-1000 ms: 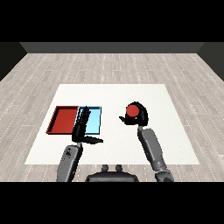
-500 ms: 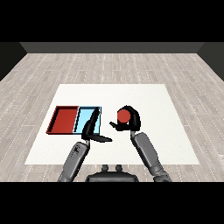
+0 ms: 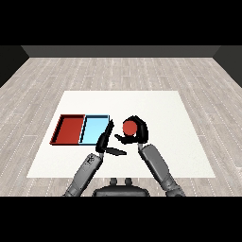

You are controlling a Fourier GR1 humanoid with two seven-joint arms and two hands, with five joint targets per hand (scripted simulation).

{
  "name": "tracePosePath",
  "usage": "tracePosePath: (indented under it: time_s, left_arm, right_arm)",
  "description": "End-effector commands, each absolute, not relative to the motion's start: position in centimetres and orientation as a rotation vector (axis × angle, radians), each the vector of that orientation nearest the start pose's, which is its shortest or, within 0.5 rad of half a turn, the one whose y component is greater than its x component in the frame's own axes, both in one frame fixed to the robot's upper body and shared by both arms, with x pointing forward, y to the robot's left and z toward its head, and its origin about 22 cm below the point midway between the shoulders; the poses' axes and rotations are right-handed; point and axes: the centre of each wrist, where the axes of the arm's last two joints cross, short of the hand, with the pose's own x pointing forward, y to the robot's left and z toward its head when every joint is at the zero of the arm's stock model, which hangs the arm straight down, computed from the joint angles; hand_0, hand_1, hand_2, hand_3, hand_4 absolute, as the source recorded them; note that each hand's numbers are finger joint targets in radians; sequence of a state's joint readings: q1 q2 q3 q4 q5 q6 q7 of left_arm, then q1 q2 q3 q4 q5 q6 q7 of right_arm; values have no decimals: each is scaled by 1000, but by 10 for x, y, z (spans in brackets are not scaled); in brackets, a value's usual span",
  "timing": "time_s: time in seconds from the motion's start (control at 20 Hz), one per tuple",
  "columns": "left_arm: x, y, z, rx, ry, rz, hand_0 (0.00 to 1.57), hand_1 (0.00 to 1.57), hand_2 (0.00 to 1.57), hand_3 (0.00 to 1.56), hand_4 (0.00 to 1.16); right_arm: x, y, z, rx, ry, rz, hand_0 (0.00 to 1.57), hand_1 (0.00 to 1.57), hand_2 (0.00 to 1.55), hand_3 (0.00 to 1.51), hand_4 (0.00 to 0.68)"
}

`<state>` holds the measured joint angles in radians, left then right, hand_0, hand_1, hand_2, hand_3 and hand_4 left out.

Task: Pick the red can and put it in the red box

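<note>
1. Farthest left I see the red tray [image 3: 71, 130], the place the can has to end up. It lies flat on the white desk [image 3: 156, 106] with its long side touching the light blue tray [image 3: 94, 129].
2. My left hand [image 3: 105, 142] comes next, just beside the near right corner of the blue tray. Its fingers are straight and spread from the thumb, holding nothing. I judge it is moving right toward the can, off the trays.
3. The red can [image 3: 129, 126] sits right of both trays, wrapped by my right hand [image 3: 137, 134]. Fingers curl over its far side and the thumb lies across its near side, so it is gripped for carrying. I cannot tell whether its base touches the desk.
4. To reach the red tray I must carry it left, past the left hand and across the blue tray.
</note>
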<state>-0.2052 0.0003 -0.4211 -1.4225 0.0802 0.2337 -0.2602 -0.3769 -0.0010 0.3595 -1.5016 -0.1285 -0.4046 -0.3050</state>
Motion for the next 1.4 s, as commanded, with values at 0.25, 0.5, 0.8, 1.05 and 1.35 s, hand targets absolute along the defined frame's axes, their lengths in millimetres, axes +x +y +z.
tracePosePath:
  time_s: [0.25, 0.5, 0.8, 1.05, 1.35]
  left_arm:
    - [271, 108, 9, -287, -1797, -184, 0, 0, 0, 0, 0]
    - [281, 88, 11, -314, -1767, -177, 0, 0, 0, 0, 0]
    - [284, 77, 18, -340, -1781, -168, 0, 0, 0, 0, 0]
    - [274, 92, 4, -348, -1776, -169, 0, 0, 0, 0, 0]
    - [248, 77, 2, -394, -1780, -166, 0, 0, 0, 0, 0]
  right_arm:
    - [266, -107, 84, 213, -2124, 1, 1463, 1463, 1433, 1387, 663]
    - [285, -66, 77, 245, -2105, 28, 1458, 1458, 1441, 1390, 671]
    - [288, -73, 77, 338, -2076, -26, 1482, 1482, 1436, 1400, 644]
    - [293, -71, 86, 363, -2113, -49, 1515, 1515, 1451, 1419, 652]
    - [276, -56, 73, 353, -2116, 7, 1524, 1524, 1454, 1402, 648]
